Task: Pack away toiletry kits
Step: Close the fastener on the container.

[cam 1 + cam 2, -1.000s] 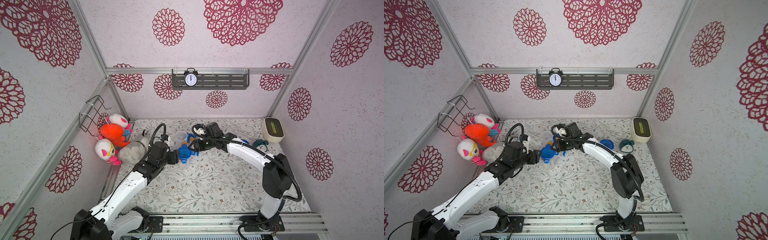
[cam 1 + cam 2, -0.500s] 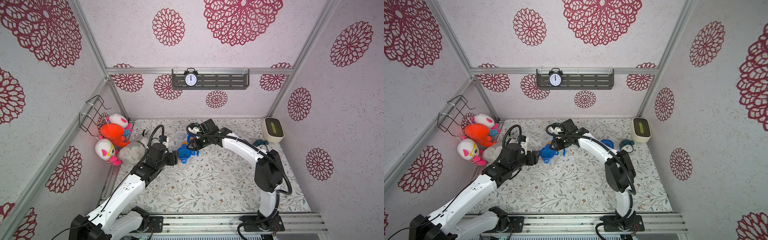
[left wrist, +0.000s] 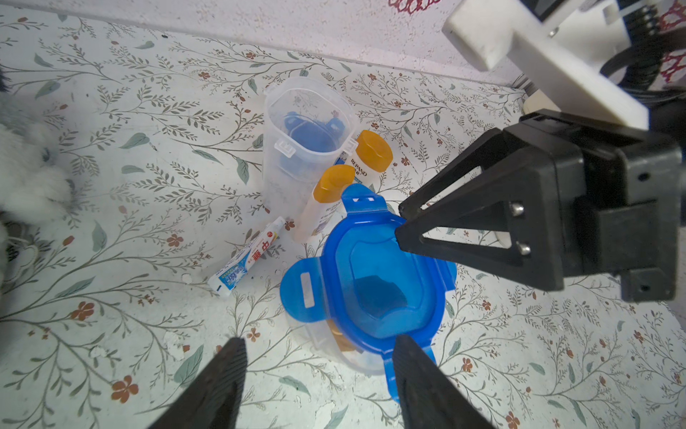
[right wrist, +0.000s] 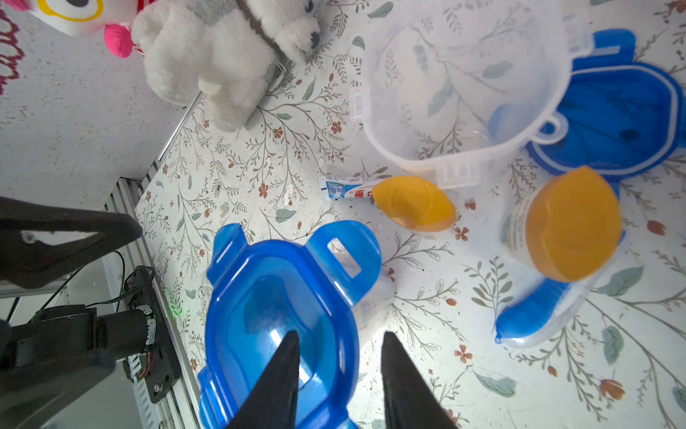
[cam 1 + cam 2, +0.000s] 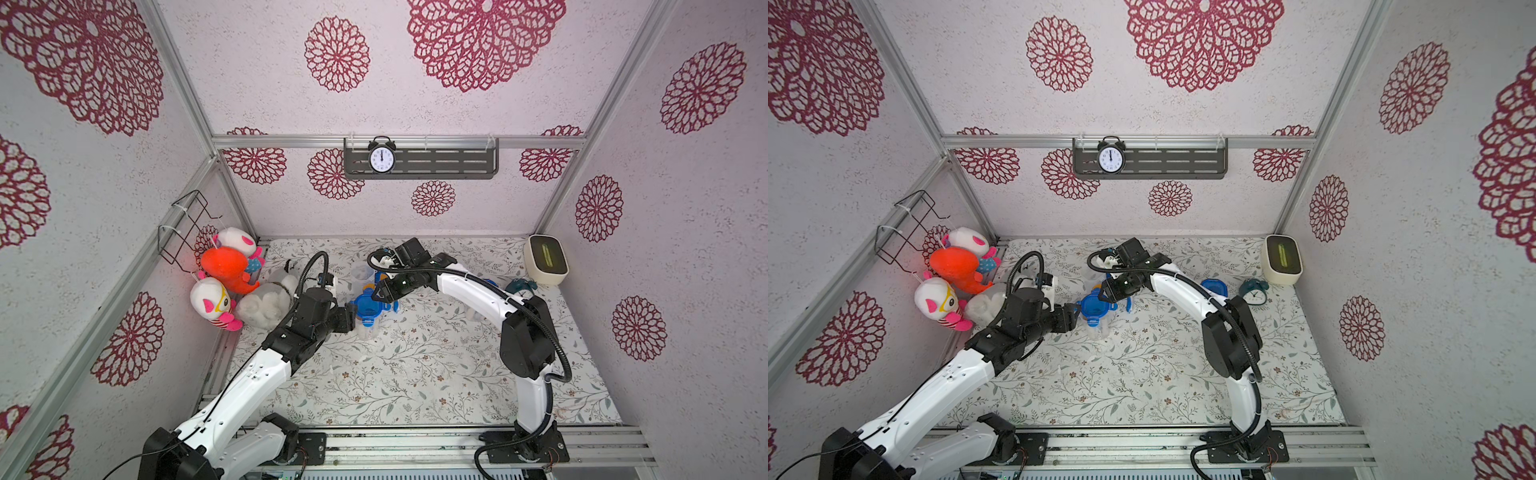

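Right wrist view: your right gripper (image 4: 339, 334) stands narrowly parted astride the rim of the blue lid (image 4: 278, 297) (one finger over the recess, one outside). Your left gripper (image 3: 318, 340) is spread open just short of the lidded clear jar (image 3: 345, 360), with the toothpaste tube (image 3: 248, 256) just beyond its tips.

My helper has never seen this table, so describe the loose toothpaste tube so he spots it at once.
On the floral table, the left claw and right claw meet at a jar with a blue lid. Beside it the toothpaste tube lies flat. It is the only slim white tube with blue and red print; its neighbours are fatter bottles with orange caps.
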